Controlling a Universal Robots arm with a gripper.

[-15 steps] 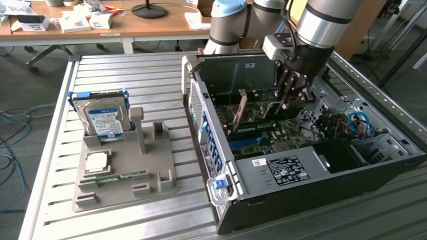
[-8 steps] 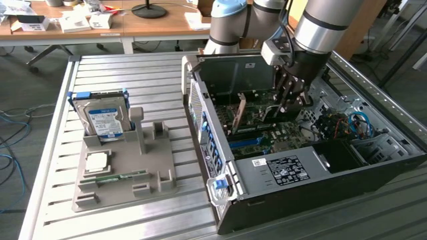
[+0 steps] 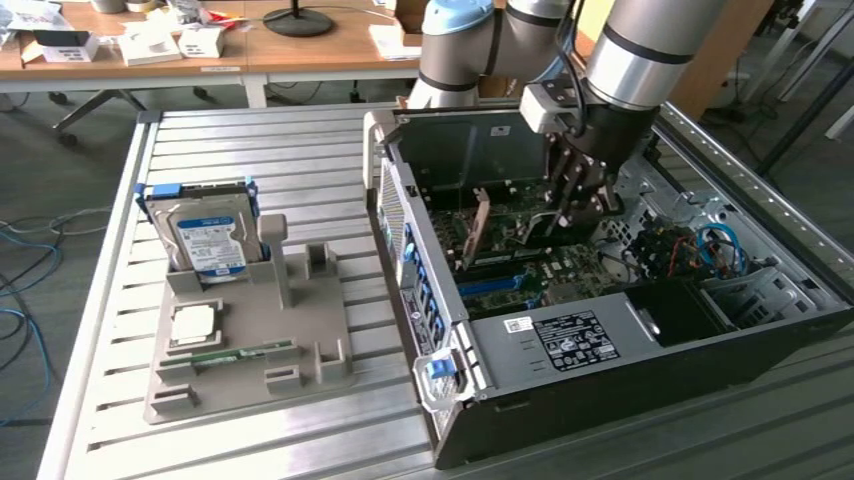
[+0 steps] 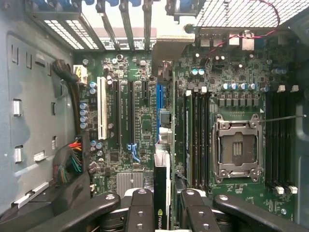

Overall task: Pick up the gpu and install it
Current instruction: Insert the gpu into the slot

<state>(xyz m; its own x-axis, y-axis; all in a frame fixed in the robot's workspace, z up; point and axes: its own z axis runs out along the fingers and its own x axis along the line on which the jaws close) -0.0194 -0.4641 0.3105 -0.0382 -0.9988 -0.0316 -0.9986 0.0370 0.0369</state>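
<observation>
Wrist view | fingers [image 4: 141, 208] partly closed, clamping gpu [image 4: 161, 217] edge-on over motherboard [image 4: 145, 121], in line with blue slot [image 4: 160, 96]; seating unclear | exterior view: inside case [image 3: 534, 400], 3 o'clock side of surface [image 3: 240, 140] | advice: keep gpu square to slot, press down evenly, no tilt.

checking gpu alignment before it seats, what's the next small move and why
Probably ease the gpu straight toward the motherboard: the gripper is shut on it, edge-on, roughly in line with the blue slot, and it seems not yet seated.
</observation>
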